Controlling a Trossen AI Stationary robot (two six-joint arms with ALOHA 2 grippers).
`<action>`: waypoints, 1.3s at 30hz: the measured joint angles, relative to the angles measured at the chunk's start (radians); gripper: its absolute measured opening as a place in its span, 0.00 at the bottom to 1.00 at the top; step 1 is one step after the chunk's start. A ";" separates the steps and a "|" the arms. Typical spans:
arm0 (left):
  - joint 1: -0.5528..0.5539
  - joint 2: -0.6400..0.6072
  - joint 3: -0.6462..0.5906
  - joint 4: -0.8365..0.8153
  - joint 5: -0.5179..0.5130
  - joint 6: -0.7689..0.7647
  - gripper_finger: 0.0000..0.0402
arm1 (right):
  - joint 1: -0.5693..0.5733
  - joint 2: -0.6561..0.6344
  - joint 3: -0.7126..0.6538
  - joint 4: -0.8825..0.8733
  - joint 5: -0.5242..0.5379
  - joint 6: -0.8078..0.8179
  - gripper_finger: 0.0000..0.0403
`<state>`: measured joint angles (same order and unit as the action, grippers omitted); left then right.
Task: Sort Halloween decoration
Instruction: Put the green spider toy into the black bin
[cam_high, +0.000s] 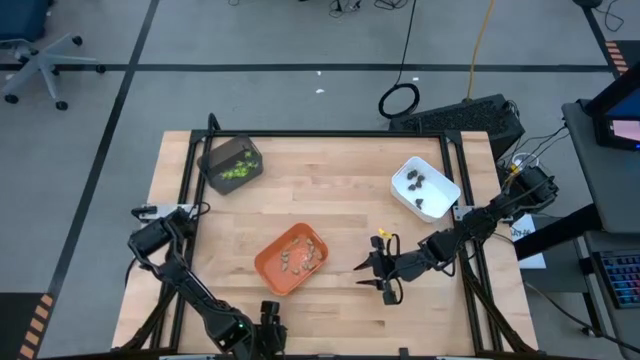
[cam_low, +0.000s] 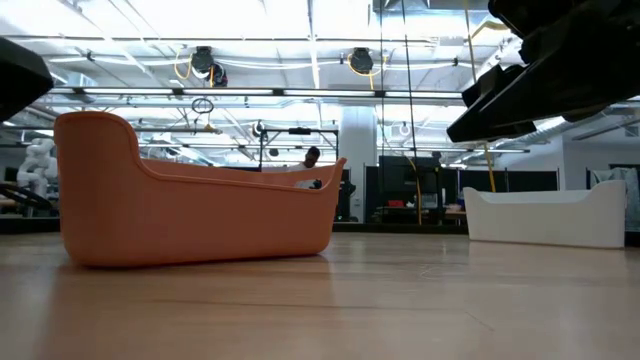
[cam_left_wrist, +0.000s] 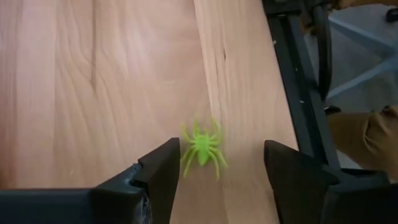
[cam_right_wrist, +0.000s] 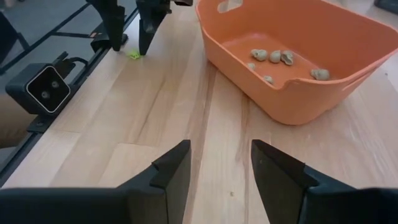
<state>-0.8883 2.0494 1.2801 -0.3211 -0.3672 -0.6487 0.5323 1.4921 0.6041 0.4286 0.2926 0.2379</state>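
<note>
My left gripper (cam_left_wrist: 214, 171) stands released around the lime-green spider (cam_left_wrist: 202, 148), near the orange tray (cam_right_wrist: 298, 56); my right gripper (cam_right_wrist: 219, 163) gapes empty beside that tray.

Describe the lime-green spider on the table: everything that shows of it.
The lime-green spider is a tiny, plastic-looking toy with an oval body and thin legs splayed to both sides. It lies flat on the bare wooden table, near the black frame rail at the table's edge. The left pincer stands open with one finger on each side of it; nothing grips it. The right wrist view shows it outside the orange tray.
</note>
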 joint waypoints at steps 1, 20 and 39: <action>0.000 0.003 0.000 0.001 0.001 0.000 0.57 | 0.000 0.000 0.000 0.000 0.000 -0.003 0.39; 0.011 0.012 0.002 0.001 -0.014 0.000 0.07 | 0.000 0.000 0.000 0.000 -0.001 0.004 0.39; 0.013 -0.120 -0.002 -0.005 -0.260 -0.022 0.00 | 0.000 0.000 0.000 0.016 -0.001 0.005 0.39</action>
<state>-0.8757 1.9293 1.2781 -0.3261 -0.6273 -0.6712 0.5323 1.4921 0.6041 0.4446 0.2913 0.2426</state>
